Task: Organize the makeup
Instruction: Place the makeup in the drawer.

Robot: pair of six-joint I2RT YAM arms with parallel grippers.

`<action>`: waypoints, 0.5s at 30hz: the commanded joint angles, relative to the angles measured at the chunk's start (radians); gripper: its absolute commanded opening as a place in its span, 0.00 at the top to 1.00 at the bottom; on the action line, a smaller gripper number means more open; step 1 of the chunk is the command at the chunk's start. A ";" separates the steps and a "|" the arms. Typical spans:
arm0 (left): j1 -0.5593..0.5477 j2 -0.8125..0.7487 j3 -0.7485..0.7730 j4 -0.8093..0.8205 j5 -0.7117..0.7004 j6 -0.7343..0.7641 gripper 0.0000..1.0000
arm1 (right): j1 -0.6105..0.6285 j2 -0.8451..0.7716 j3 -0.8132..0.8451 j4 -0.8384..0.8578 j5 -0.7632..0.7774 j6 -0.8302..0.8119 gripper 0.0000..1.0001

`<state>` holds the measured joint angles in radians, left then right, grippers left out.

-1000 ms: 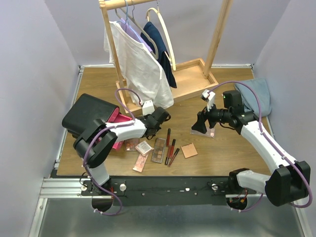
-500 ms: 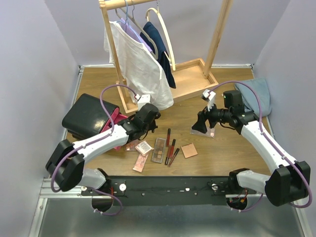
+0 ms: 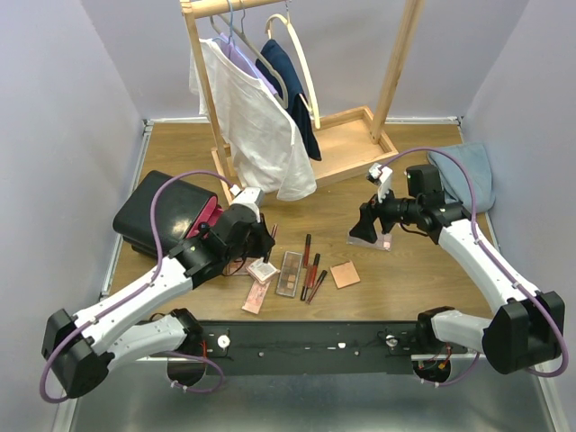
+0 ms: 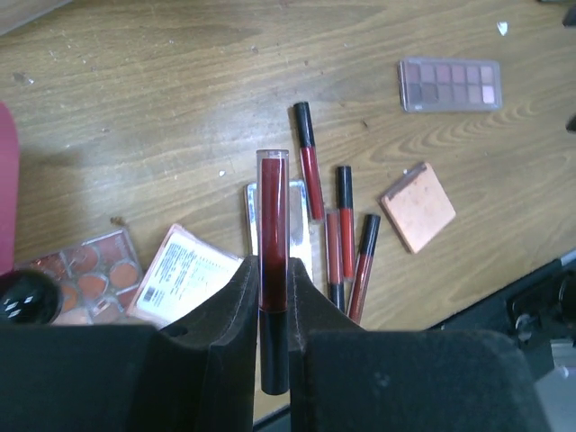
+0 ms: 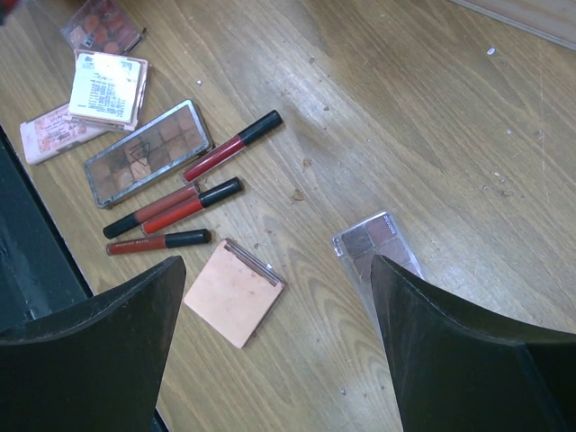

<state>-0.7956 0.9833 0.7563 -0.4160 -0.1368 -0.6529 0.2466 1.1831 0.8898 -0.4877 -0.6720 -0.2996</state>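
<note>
Tube [image 4: 273, 216] of dark-red gloss clamped by its cap end between left fingers [image 4: 229, 310], above loose makeup [image 4: 417, 207] near centre of bench [image 3: 405, 270]; right fingers [image 5: 108, 333] spread wide over a small palette [image 5: 371, 241]. Risk: so short a grip may let the tube pivot or slip in transit.

Left hand [image 4: 274, 290] clamped narrow; right hand [image 5: 277, 270] spread wide.

**Matt wood, glossy plastic**

The table [image 5: 432, 135] is showing matt, scuffed wood grain. The tube [image 4: 273, 207] is gleaming in clear glossy plastic, while the left gripper [image 4: 274, 279] is looking matt black. The peach compact [image 5: 234, 292] is reading dull and smooth; the blue cloth [image 3: 468, 175] is lying soft and creased.
</note>
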 commanded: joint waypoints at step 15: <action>0.004 -0.118 0.181 -0.339 -0.086 0.240 1.00 | -0.007 0.016 -0.005 -0.025 -0.060 -0.050 0.09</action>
<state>-0.7959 0.8734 0.8776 -0.6636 -0.1532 -0.4911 0.2466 1.1908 0.8898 -0.4950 -0.6987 -0.3264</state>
